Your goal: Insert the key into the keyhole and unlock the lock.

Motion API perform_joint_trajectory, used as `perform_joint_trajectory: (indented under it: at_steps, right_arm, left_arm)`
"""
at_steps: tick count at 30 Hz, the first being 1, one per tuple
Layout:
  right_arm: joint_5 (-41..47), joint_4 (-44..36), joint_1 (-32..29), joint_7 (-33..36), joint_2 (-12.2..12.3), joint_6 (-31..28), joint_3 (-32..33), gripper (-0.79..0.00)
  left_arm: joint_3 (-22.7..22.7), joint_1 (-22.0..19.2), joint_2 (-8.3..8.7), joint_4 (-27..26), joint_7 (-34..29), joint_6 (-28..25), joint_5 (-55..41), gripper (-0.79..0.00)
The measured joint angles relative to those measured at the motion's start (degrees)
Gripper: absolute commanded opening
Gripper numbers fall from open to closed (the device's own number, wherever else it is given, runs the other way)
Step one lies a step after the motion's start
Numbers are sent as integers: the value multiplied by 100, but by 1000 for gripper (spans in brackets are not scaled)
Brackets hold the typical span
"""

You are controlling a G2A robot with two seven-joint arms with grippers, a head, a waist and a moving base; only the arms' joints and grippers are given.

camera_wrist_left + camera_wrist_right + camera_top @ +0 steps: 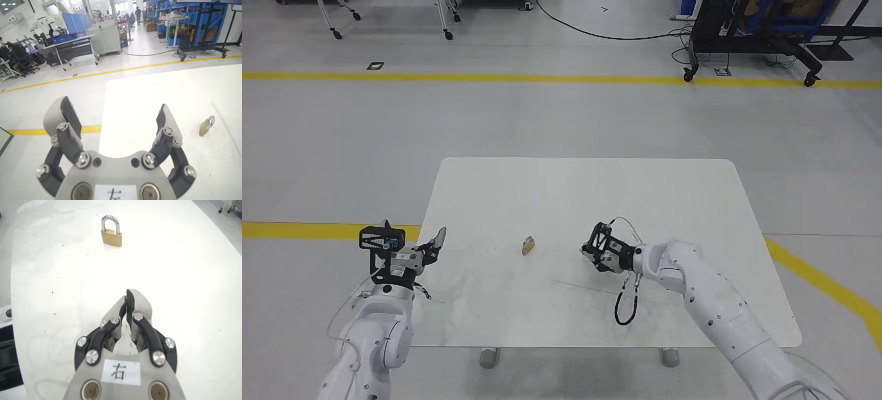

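The lock (pixel 528 245) (pixel 206 126) (pixel 112 237), a small brass padlock with a silver shackle, sits on the white table (pixel 642 190) (pixel 151 91) (pixel 170 266) a little left of the middle and towards the near side, between my two arms. From the right wrist camera both shackle legs look seated in the body, and the shackle end points up. The padlock stands upright and does not lie flat. To the lock's right, near but not touching it, is the right gripper (pixel 594 250) (pixel 126 296), low over the tabletop and pointing left at the lock. Its ribbed pads (pixel 130 302) are pressed together, and I cannot tell whether anything thin is pinched between them. To the lock's left, somewhat farther from it, the left gripper (pixel 432 245) (pixel 115 106) hangs over the table's left edge. Its jaws are spread wide with nothing between the two fingers (pixel 70 111), and it is angled towards the far right, so the lock appears off to one side of its camera. A thin black cable (pixel 625 300) loops down beside the right forearm over the near part of the table. Yellow floor lines (pixel 542 77) run past the table on the far side, and a dark wheeled stand (pixel 752 40) is on the floor at the far right.
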Motion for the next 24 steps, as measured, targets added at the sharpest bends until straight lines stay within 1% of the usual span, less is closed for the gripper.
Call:
perform_joint_trajectory:
  at_steps: [1, 9, 10, 12, 16, 19, 21, 24]
  right_arm:
    - [93, 10, -2, -17, 1, -105, 6, -785]
    - [49, -20, -33, -68, 3, 39, 32, -785]
    - [114, -82, -100, -226, 17, 91, 103, -785]
    - [283, -201, -237, -621, 56, 1, 276, -785]
    - [727, -318, -534, -1697, 150, -541, 718, -785]
    - [1159, -126, -605, -2305, 171, -1114, 850, -785]
    - [1419, 31, -583, -2485, 176, -1324, 818, -785]
    - [1503, 67, -574, -2508, 178, -1326, 782, -785]
  left_arm:
    - [0, 0, 0, 0, 0, 0, 0, 0]
    - [0, 0, 0, 0, 0, 0, 0, 0]
    - [0, 0, 0, 0, 0, 0, 0, 0]
    - [0, 0, 0, 0, 0, 0, 0, 0]
    - [0, 0, 0, 0, 0, 0, 0, 0]
    - [0, 0, 0, 0, 0, 0, 0, 0]
    - [0, 0, 0, 0, 0, 0, 0, 0]
    - [0, 0, 0, 0, 0, 0, 0, 0]
